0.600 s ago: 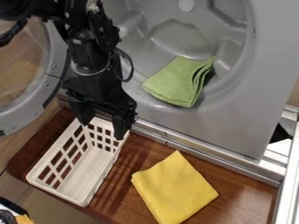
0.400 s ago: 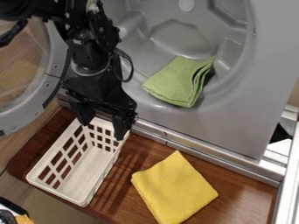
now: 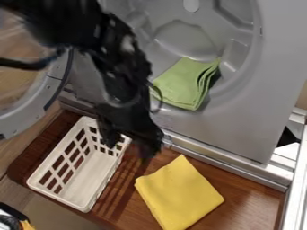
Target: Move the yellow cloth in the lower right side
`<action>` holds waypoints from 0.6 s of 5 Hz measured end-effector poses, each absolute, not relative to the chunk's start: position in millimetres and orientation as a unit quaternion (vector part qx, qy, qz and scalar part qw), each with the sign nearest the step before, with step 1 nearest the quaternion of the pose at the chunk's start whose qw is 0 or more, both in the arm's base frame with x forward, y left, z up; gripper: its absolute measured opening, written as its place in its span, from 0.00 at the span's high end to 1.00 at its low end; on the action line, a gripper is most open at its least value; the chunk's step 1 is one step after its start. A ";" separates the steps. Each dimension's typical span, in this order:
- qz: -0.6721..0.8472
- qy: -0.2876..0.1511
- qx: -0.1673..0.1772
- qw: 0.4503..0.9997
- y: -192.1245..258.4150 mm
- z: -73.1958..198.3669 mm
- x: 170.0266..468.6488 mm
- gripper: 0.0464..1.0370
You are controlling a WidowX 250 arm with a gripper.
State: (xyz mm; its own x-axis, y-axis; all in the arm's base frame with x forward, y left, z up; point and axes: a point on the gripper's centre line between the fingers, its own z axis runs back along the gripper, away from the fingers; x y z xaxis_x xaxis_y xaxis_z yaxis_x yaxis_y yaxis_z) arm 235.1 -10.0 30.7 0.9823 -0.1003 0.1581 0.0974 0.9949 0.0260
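The black gripper (image 3: 128,152) hangs over the back right part of the white basket and the wood beside it, its two fingers spread apart with nothing between them. Down and to the right of it, the folded yellow cloth (image 3: 180,194) lies flat on the brown wooden surface. The gripper and the cloth stand apart.
The white basket (image 3: 84,175) stands left of the cloth. A green cloth (image 3: 185,83) lies in the grey drum (image 3: 183,38) behind. The round door (image 3: 45,101) is at the left, and a metal rail (image 3: 221,162) borders the wood.
The arm and gripper have moved right and down from over the basket, closer to the yellow cloth. Both cloths and the basket have kept their places.
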 end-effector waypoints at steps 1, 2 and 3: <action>-0.059 -0.080 0.000 0.995 -23.4 6.8 238.1 0.04; -0.068 -0.085 -0.011 0.994 -34.7 -17.6 243.5 0.04; -0.065 -0.084 -0.028 0.994 -40.1 -40.2 245.8 0.04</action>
State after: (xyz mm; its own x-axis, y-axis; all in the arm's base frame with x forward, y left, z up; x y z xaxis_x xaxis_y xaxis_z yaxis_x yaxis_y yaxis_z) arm 245.8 -40.1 -40.2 0.9775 -0.1237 0.1708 0.1331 0.9901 -0.0447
